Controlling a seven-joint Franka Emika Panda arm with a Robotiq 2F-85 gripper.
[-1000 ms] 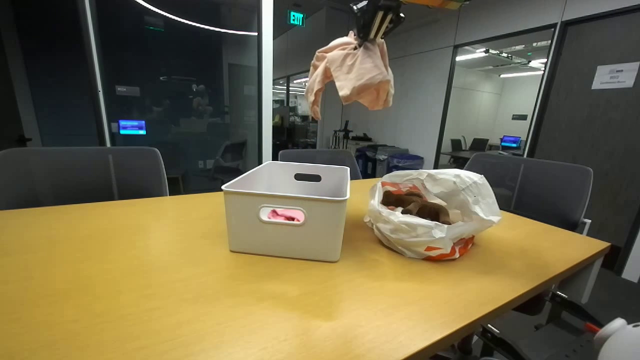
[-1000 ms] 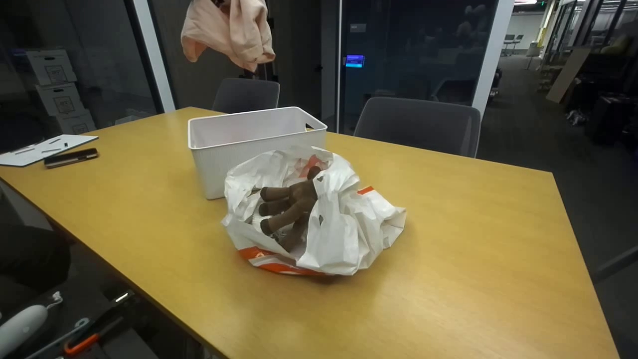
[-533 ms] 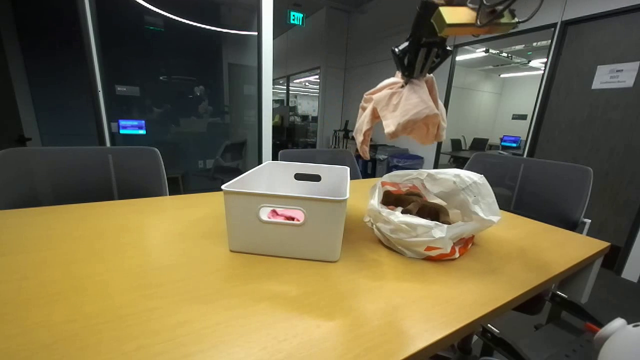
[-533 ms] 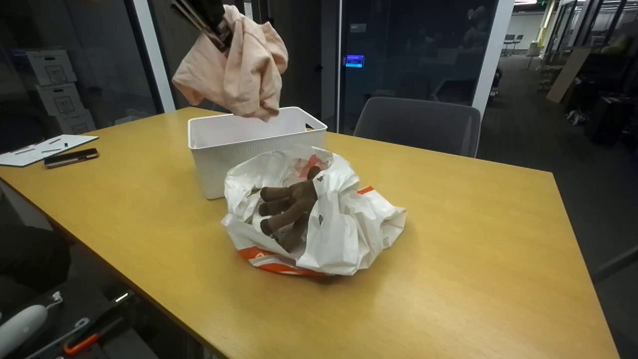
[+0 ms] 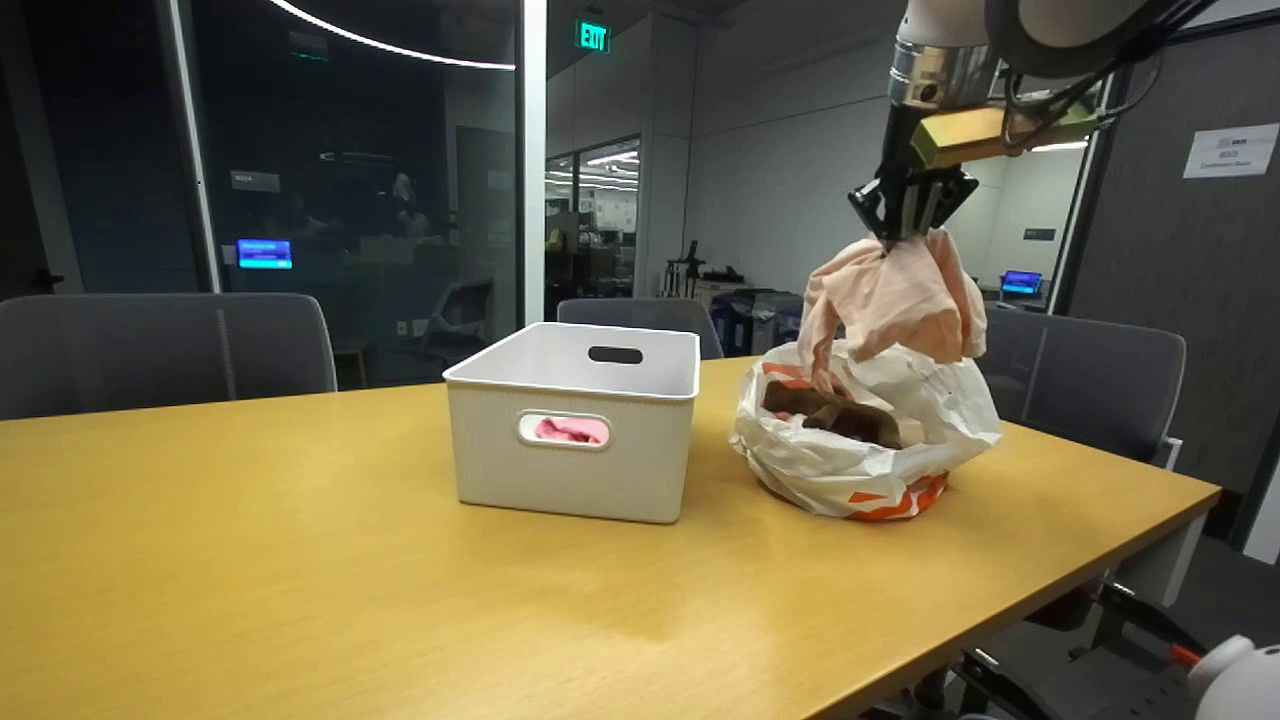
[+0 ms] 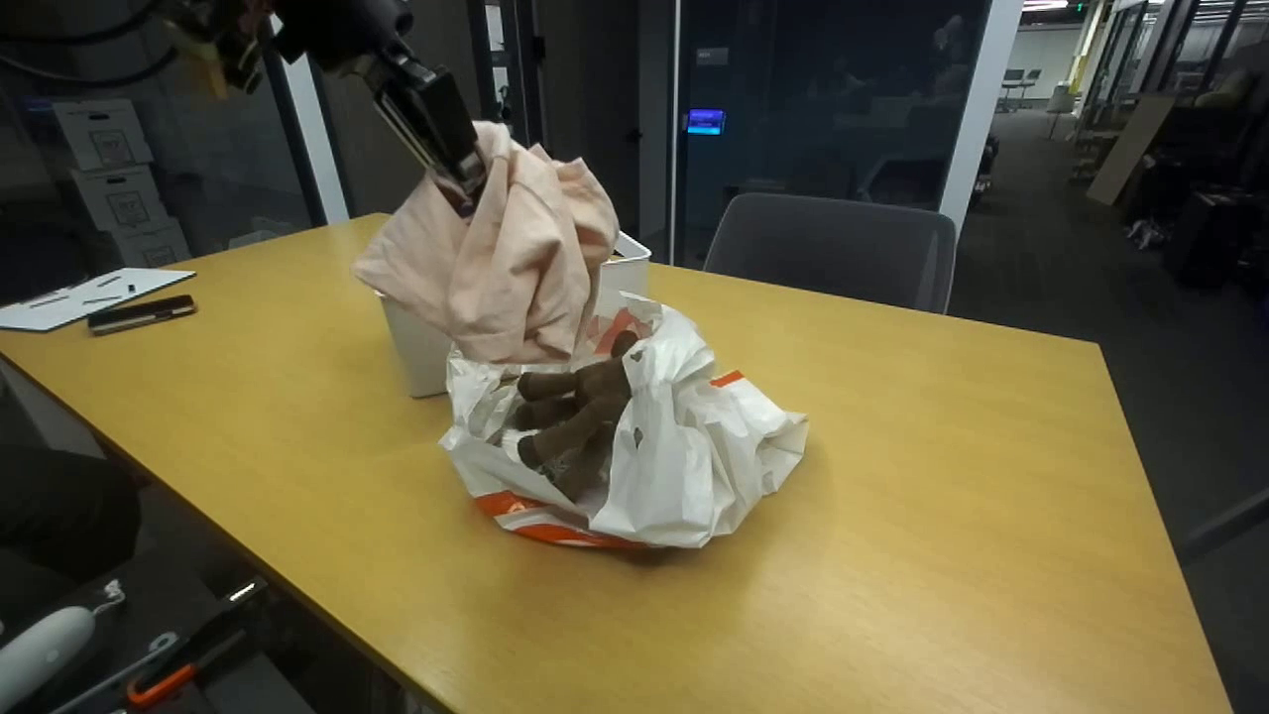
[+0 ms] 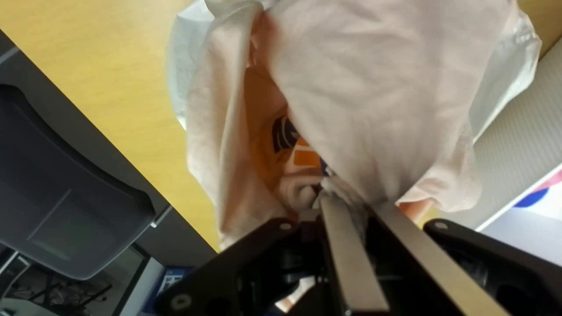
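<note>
My gripper [image 5: 896,243] is shut on a peach-pink cloth [image 5: 905,305] and holds it bunched at the top, hanging in folds. Both also show in an exterior view, the gripper [image 6: 470,190] and the cloth [image 6: 520,268]. In the wrist view the fingers [image 7: 351,204] pinch the cloth [image 7: 377,92]. The cloth hangs over a crumpled white plastic bag [image 5: 840,480] with orange print. A brown soft toy with limbs [image 6: 590,397] lies in the bag's mouth. I cannot tell whether the cloth's lower edge touches the bag.
A white bin [image 5: 570,475] stands beside the bag; pink fabric [image 5: 572,430] shows through its handle hole. The yellow table [image 5: 300,560] has chairs [image 5: 160,350] around it. A paper sheet [image 6: 84,302] and a dark flat object [image 6: 142,313] lie at one end.
My gripper has come down with the cloth and moved from above the bin side to over the bag. More of the arm now shows. The bag, toy and bin have not moved.
</note>
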